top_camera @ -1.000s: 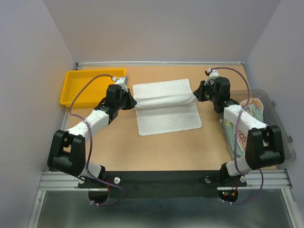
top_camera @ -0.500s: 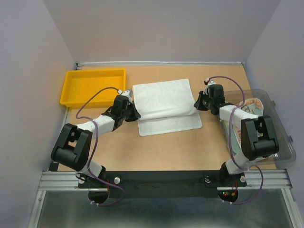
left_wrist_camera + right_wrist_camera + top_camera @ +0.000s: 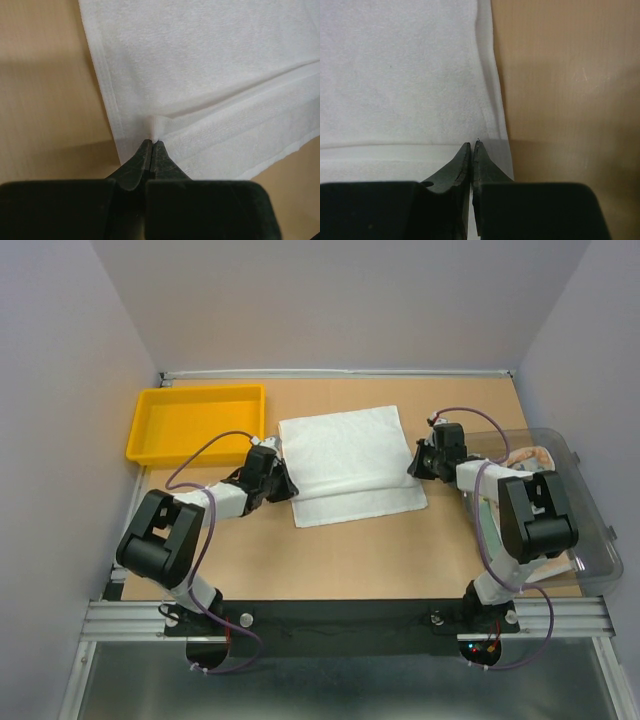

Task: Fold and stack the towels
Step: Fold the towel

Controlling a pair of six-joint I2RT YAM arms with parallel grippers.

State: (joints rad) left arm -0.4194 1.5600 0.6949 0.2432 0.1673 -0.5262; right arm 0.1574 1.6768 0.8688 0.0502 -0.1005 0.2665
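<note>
Presently | white towel (image 3: 345, 445) mid-fold on table (image 3: 350, 550) | left jaws, right jaws grasping its edge | binned towels (image 3: 527, 455) unfolded, unstacked.

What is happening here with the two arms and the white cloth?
The two arms are folding a white towel on the table. The left end effector is shut on a pinch of its left edge; the right end effector is shut at its right edge, apparently gripping it too. The far half lies folded over the near half, with a strip of the lower layer showing in front. More towels wait in the clear bin on the right.
</note>
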